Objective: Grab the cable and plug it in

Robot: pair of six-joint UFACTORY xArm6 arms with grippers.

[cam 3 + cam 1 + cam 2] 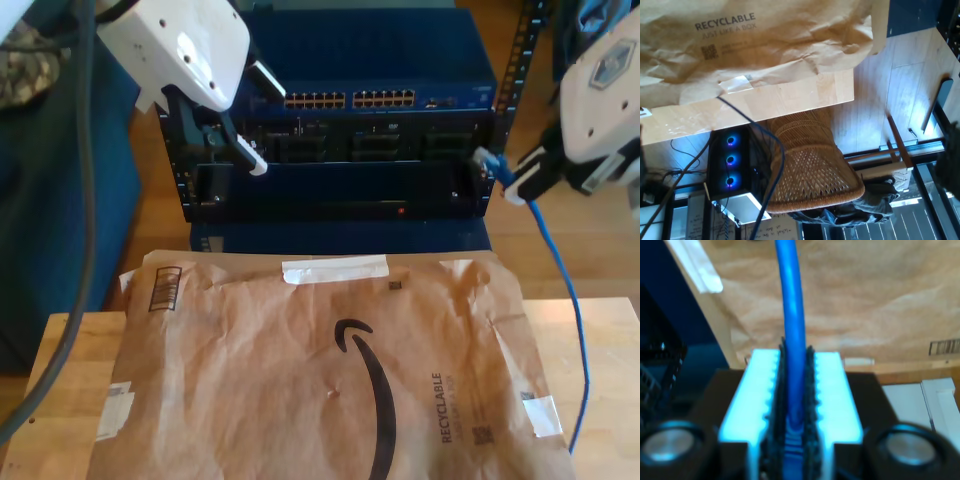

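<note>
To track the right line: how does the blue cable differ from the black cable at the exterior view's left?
The blue cable is thin, the black cable much thicker. My second gripper clamps the blue cable's plug end; nothing grips the black cable. Both trail downward.

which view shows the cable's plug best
The exterior view: the plug pokes out of my second gripper, near the rack at that view's right. The second wrist view shows the cable clamped between the jaws, the plug blurred. The first wrist view shows cable hanging off the table edge.
</note>
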